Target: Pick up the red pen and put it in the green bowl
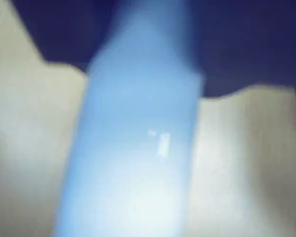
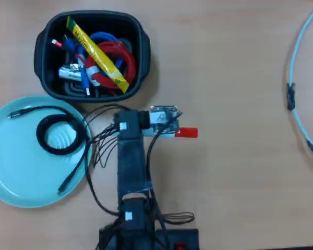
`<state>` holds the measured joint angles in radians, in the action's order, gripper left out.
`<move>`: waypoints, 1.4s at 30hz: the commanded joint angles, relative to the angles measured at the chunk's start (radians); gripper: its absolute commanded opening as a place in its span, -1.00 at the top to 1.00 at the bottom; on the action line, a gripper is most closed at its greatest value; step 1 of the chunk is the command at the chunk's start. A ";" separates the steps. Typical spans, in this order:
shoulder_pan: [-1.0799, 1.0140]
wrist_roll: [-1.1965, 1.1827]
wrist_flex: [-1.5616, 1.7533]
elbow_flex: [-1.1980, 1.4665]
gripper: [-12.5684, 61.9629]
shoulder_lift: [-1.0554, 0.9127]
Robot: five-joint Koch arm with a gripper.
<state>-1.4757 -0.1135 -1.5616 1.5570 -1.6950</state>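
Note:
In the overhead view the red pen (image 2: 187,133) lies crosswise under the arm's head, with only its red cap sticking out to the right. My gripper (image 2: 168,126) sits over the pen's barrel. In the wrist view the blurred pale barrel of the pen (image 1: 138,163) fills the middle, and the dark fingers (image 1: 34,138) at the top press against it on both sides, so my gripper (image 1: 143,81) is shut on it. The green bowl (image 2: 18,174) stands at the left of the table, well left of the gripper. Whether the pen is off the table cannot be told.
A coiled black cable (image 2: 60,134) lies in the bowl's upper right part. A black tub (image 2: 41,49) with cables and a yellow stick packet (image 2: 96,52) stands behind the gripper. A pale cable (image 2: 297,104) curves along the right edge.

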 commanded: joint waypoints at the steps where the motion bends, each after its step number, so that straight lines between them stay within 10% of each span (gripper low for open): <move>1: 0.072 -0.006 -0.035 -0.067 0.83 -0.087; 24: 0.833 -0.127 0.118 -0.095 0.83 -0.087; 42: 1.020 -0.127 0.548 -0.104 0.83 0.006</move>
<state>-0.4709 -0.2470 -1.1336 1.5585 -1.6843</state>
